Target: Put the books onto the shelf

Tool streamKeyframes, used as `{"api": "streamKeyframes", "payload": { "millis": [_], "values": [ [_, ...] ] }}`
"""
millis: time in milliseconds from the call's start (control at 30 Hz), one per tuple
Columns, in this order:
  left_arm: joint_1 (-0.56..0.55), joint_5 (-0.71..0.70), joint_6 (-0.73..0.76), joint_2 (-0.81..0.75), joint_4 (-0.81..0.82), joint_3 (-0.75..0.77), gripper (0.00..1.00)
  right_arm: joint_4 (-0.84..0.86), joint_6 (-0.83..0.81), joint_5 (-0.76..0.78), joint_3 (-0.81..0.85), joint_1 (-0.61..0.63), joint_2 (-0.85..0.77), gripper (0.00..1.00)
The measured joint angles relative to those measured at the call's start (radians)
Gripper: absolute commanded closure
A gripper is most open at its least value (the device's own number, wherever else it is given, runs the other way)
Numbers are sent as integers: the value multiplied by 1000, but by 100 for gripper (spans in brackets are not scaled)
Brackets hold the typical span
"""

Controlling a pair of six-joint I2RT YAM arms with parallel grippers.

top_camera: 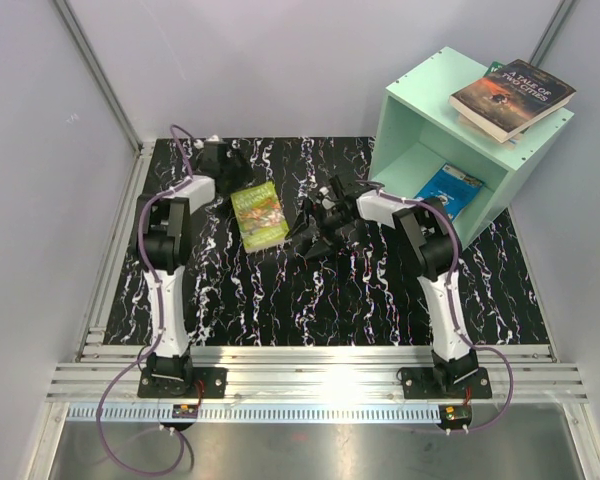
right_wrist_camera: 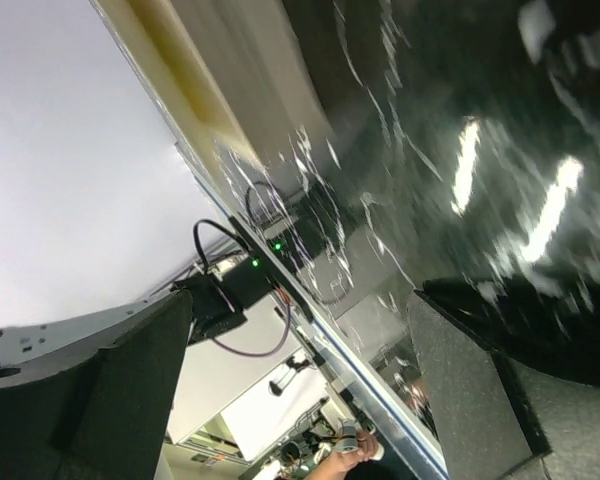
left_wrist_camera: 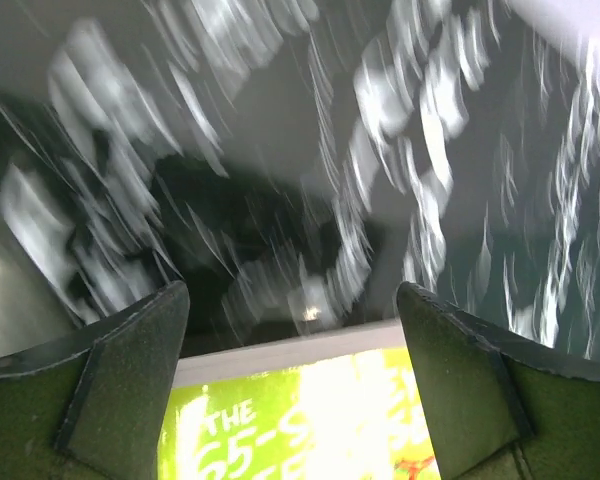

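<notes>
A lime-green book [top_camera: 258, 215] lies flat on the black marbled table [top_camera: 380, 290], left of centre. My left gripper [top_camera: 223, 160] hovers at its far end. In the left wrist view the jaws [left_wrist_camera: 292, 295] stand open, and the book's cover [left_wrist_camera: 300, 420] and white page edge show low between the fingers. My right gripper [top_camera: 320, 225] stands open just right of the book, holding nothing [right_wrist_camera: 300, 310]. The mint-green shelf [top_camera: 420, 110] stands at the back right. A blue book [top_camera: 450, 190] lies inside it. "A Tale of Two Cities" [top_camera: 510, 95] lies on its top over other books.
Grey walls enclose the table on the left and the far side. An aluminium rail [top_camera: 320, 365] carrying both arm bases runs along the near edge. The right wrist view looks past the table edge [right_wrist_camera: 310, 310] into the room beyond.
</notes>
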Motion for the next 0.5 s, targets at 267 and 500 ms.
{"api": "streamKeyframes", "payload": {
  "millis": [267,500],
  "values": [
    [-208,26,-1,-246,57,-371,12,8,-34,47,-198,-33,-143,4],
    [-226,12,6,-349,-11,-466,12,-33,-93,90,-267,-42,-259,4]
  ]
}}
